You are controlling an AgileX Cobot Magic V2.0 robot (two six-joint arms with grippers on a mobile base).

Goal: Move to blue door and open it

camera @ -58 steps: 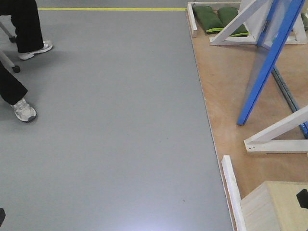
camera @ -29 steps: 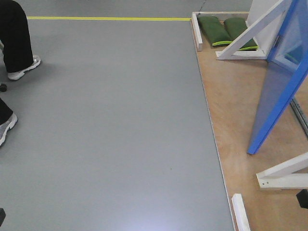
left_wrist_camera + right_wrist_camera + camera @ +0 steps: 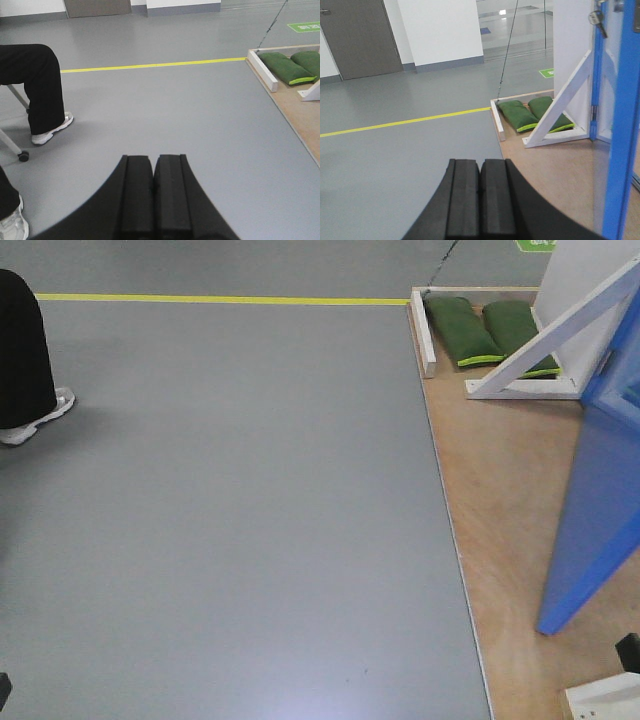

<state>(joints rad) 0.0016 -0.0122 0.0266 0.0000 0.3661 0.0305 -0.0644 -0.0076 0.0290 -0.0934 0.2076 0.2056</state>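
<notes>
The door point(image 3: 598, 510) now stands at 3 o'clock in the front view, cut off by the right edge. A second ago it looked narrower and sat higher up, so it has grown and slid down and to the right. In the right wrist view the door point(image 3: 621, 125) fills the 3 o'clock edge, with a silver fitting near 1 o'clock.

The plywood platform point(image 3: 500, 490) under it has shifted too. A pale box has left the view at 5 o'clock, and a near brace is partly cut off there. The green bags point(image 3: 470, 330) and the yellow line point(image 3: 220, 298) have dropped lower in the view. A person's leg point(image 3: 22, 350) has slid out toward 9 o'clock.

I judge the base is rolling forward past the platform edge, so this is approach, with the handle unreached.

The left gripper point(image 3: 153, 159) and right gripper point(image 3: 480, 162) are pressed together, holding nothing.
</notes>
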